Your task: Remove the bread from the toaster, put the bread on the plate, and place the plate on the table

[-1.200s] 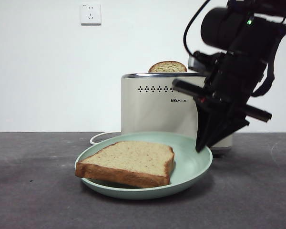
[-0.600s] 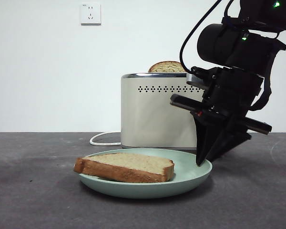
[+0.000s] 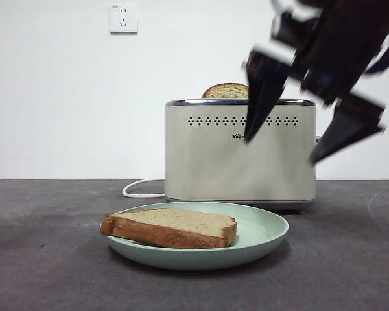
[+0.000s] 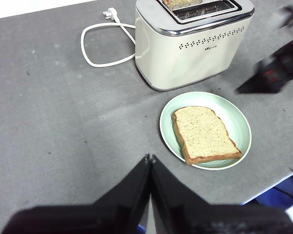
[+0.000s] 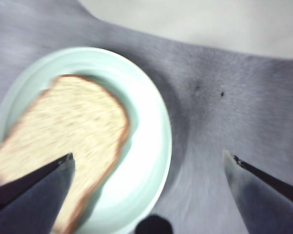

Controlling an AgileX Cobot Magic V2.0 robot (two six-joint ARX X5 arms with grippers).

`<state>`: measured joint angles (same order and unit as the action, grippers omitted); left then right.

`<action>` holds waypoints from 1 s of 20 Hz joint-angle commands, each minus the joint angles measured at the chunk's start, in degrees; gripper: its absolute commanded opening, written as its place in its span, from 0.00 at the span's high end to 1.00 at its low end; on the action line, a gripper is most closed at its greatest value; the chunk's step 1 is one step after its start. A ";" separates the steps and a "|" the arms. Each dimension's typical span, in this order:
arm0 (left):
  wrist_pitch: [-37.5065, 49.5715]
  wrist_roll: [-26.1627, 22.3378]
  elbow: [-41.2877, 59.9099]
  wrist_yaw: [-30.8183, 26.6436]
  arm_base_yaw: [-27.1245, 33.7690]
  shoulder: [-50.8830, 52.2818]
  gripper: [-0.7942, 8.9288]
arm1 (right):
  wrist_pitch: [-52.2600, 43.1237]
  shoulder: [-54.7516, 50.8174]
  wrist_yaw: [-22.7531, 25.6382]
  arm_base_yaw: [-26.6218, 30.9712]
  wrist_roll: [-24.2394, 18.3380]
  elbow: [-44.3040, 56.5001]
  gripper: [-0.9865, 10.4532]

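Right tool (image 3: 282, 150) up in the air before the toaster (image 3: 207, 162), blurred, jaws wide apart, nothing between them. Seen from its own wrist camera (image 5: 149, 155): over the plate's edge, touching neither plate nor bread. Left tool (image 4: 149, 157) well apart from everything, jaws pressed together, empty, waiting above bare worktop (image 4: 49, 107).

Bread (image 3: 172, 227) flat on the plate (image 3: 266, 236), crust toward the front, one corner jutting slightly over the rim. Confirmed from the left wrist camera: slice (image 4: 203, 132) lying inside the mint-green rim (image 4: 239, 122), just beside the toaster (image 4: 185, 53) but not touching it. Plate level on the worktop (image 3: 52, 259), no visible gap beneath it, held by nothing.

Judged from this: bread out of the toaster, done; bread on the plate, done; plate on the worktop, apparently done too, with the release complete. Left to do, at most: clearing the right arm away from the scene.

Second slice (image 3: 225, 91) poking from the toaster's slot, untouched, probably no part of the job. White cord (image 4: 95, 48) looped behind, out of the way.
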<state>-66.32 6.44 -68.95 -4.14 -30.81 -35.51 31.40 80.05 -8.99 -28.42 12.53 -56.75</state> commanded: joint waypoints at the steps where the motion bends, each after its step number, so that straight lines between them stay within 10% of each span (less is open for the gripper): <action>1: 0.22 -0.70 0.26 0.00 0.04 0.09 0.93 | 4.11 -7.80 -1.70 -0.33 -2.21 0.26 0.47; 9: 0.22 -0.70 0.26 0.00 0.04 0.09 0.93 | 17.29 -32.52 -9.09 -4.90 -2.29 0.26 0.48; 15: 0.22 -0.66 0.26 0.00 0.04 0.09 0.93 | 24.90 -42.62 -9.18 -7.39 -3.10 0.26 0.93; 20: 0.17 -0.66 0.26 0.00 0.04 0.09 0.93 | 24.85 -44.46 -9.07 -7.41 -3.54 0.26 0.92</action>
<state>-66.35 6.44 -68.95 -4.12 -30.81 -35.51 56.60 35.55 -18.02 -35.68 9.54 -56.75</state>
